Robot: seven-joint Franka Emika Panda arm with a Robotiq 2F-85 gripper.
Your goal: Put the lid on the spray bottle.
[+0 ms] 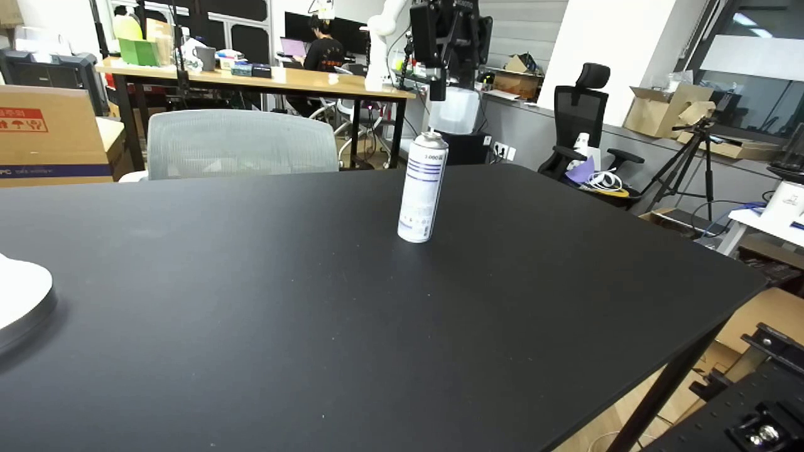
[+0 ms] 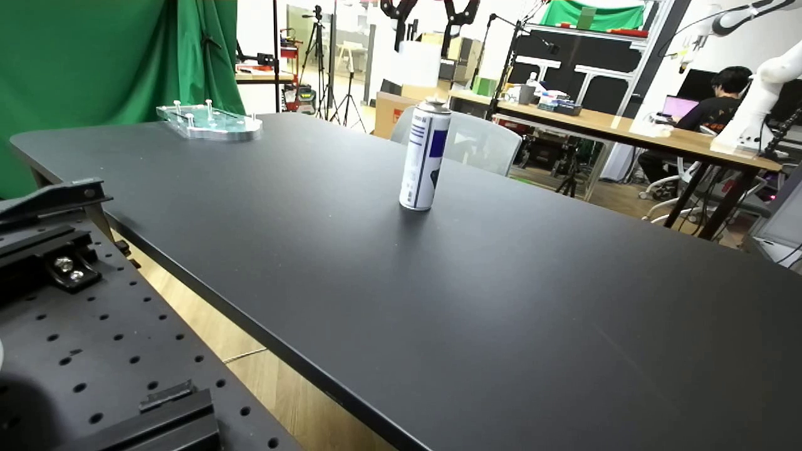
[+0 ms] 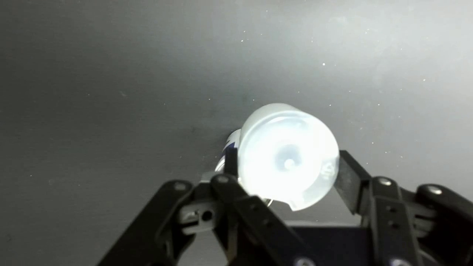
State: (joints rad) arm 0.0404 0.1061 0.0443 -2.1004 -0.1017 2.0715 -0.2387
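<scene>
Past the far edge of our counter (image 1: 251, 314) stands a pale chair (image 1: 242, 144). Our end effector (image 2: 422, 51) clamps the lid (image 2: 420, 70), above but seemingly off-centre from the upright spray bottle (image 2: 421, 166), inward of that edge. We judge alignment in hand: next, centre, then lower. Near a corner, a clear slab (image 2: 219, 128) lies well apart.
</scene>
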